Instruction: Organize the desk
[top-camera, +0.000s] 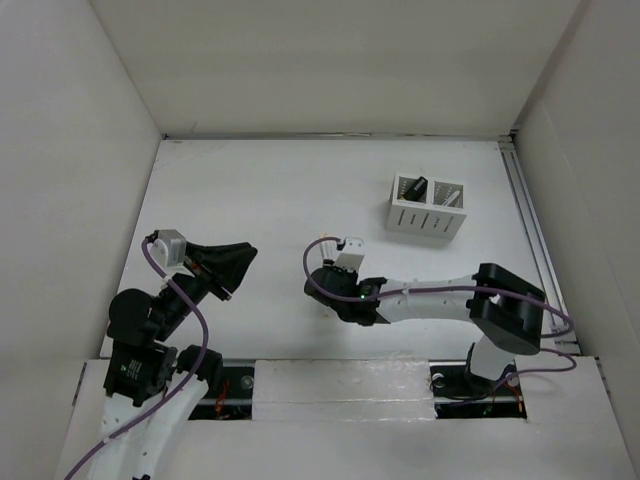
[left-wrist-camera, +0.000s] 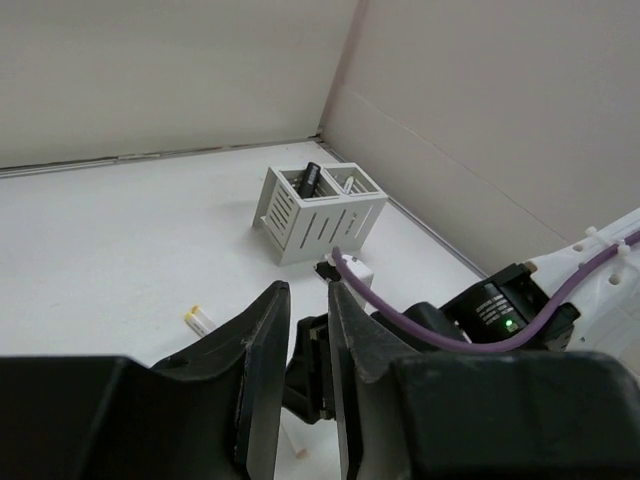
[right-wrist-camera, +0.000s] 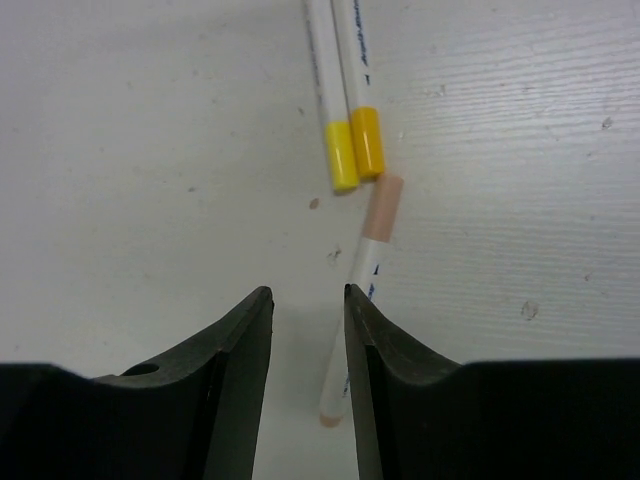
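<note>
Right gripper (right-wrist-camera: 305, 292), black and two-fingered, is hanging partly open at the frame's bottom, gripping nothing. I'm seeing the matte white desk (right-wrist-camera: 140, 150) filling the frame beneath it, and a white peach-capped pen (right-wrist-camera: 372, 240) lying right of centre. Left gripper (left-wrist-camera: 308, 288) is sitting partly open, empty.

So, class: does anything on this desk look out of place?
Yes. Three pens lie loose on the desk: two yellow-capped side by side, a peach-capped one askew to them. None is in the holder.
</note>
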